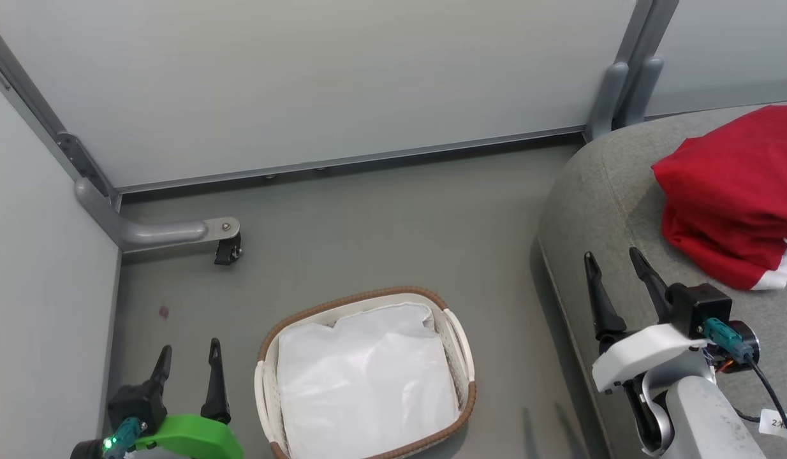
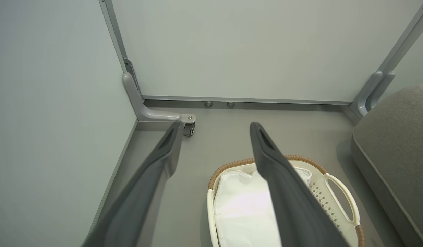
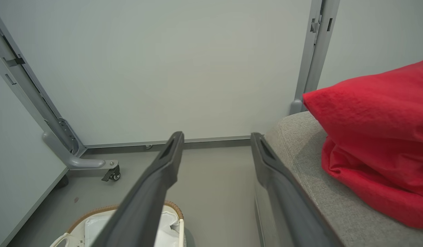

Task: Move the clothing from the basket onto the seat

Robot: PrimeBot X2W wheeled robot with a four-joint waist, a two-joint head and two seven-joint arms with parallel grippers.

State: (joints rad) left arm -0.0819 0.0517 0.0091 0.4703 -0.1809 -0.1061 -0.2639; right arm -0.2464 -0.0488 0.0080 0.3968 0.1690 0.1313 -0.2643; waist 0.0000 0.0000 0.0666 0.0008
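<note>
- One heap of clothing (image 1: 728,191): bright red soft fabric, bunched and creased, with a strip of white trim at its near edge. It lies on the seat, well apart from the basket.
- One seat (image 1: 597,191): grey upholstery with a rounded corner and a stitched seam along the edge, at the right of the head view.
- One basket (image 1: 342,303): cream-white with a brown braided rim and side handles. It stands on the floor (image 1: 381,223) beside the seat and holds a crumpled white lining (image 1: 368,382).
- Left gripper (image 1: 189,345): fingers spread and empty, just left of the basket.
- Right gripper (image 1: 611,253): fingers spread and empty, over the seat's edge, near the clothing but not touching it.
- Surroundings: pale partition panels (image 1: 304,76) on grey metal frames, with one castor (image 1: 228,250).
</note>
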